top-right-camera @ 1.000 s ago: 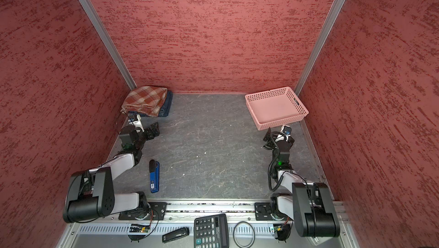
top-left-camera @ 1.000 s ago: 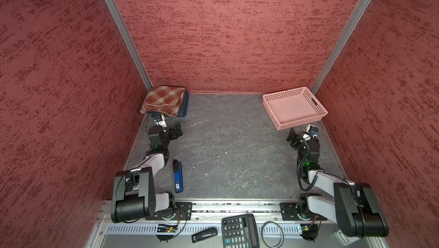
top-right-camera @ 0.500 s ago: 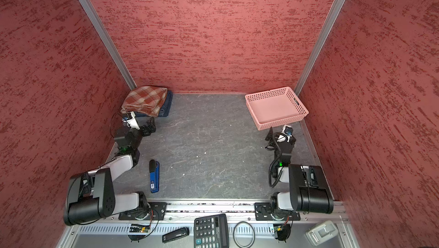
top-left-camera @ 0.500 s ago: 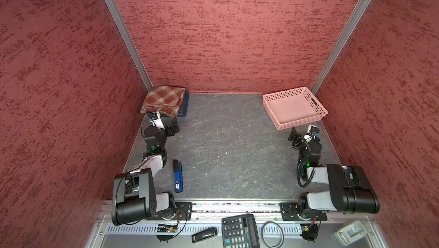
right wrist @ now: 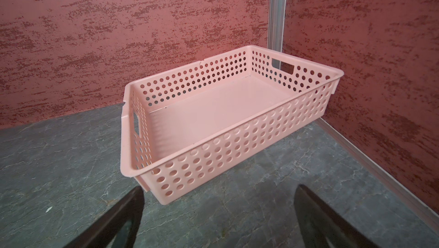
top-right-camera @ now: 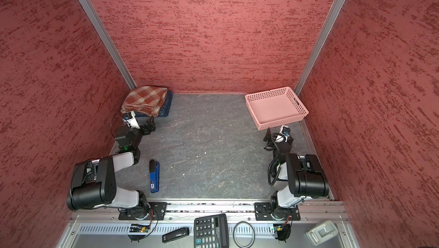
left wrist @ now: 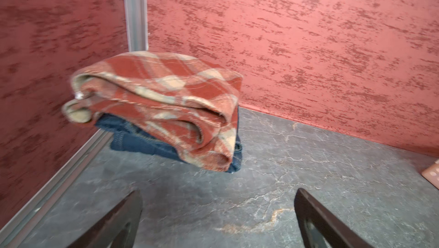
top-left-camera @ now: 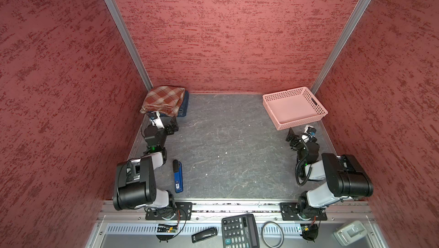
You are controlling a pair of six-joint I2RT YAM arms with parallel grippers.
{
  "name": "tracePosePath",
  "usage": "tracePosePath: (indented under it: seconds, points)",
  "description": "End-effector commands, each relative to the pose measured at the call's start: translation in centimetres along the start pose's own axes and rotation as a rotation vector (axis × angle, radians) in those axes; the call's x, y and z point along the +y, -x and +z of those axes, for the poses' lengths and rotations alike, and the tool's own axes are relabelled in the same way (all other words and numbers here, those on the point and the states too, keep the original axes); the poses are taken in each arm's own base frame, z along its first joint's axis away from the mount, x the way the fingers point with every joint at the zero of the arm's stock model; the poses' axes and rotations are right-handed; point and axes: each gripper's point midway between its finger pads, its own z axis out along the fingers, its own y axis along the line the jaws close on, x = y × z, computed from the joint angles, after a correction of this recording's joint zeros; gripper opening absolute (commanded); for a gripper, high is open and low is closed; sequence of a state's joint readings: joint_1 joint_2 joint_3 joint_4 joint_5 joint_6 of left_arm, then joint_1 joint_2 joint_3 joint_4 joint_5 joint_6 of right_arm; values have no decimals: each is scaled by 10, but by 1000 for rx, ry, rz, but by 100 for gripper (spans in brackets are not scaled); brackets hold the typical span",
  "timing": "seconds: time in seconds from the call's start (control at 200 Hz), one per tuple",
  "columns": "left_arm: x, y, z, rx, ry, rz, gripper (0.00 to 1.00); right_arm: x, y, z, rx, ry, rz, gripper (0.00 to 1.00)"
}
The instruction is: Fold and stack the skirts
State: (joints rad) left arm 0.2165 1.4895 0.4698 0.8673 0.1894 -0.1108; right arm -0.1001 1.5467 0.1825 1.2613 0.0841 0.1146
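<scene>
Left wrist view gives the clearest read of the work. The plaid skirt lies folded on top of dark blue denim in the far left corner of the counter, close against both walls. How many denim layers sit under it cannot be counted from here. The left end effector has its jaws spread wide with nothing between them. It is near the pile but apart from it, with bare counter between.

The right wrist view shows the right end effector equally spread and empty, facing the pink basket, which holds nothing.

In both top views no loose garment shows anywhere on the counter, only the one pile in its corner.

By this evidence the stacking looks not quite finished, and the step in hand is most likely straightening the plaid skirt on the pile, with both arms clear of the stack. The next move calls for little. The left gripper should go to the pile and square up the plaid skirt on the denim. The plaid fold looks soft and slightly proud of the denim along its near edge, so a nudge there could bring it square.
</scene>
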Motion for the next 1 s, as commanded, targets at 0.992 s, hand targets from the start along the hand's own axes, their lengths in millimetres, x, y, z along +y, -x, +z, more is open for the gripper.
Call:
tracePosePath:
  seconds: [0.992]
  points:
    - [-36, 1, 43, 146, -28, 59, 100, 14, 11, 17, 0, 31, -48, 99]
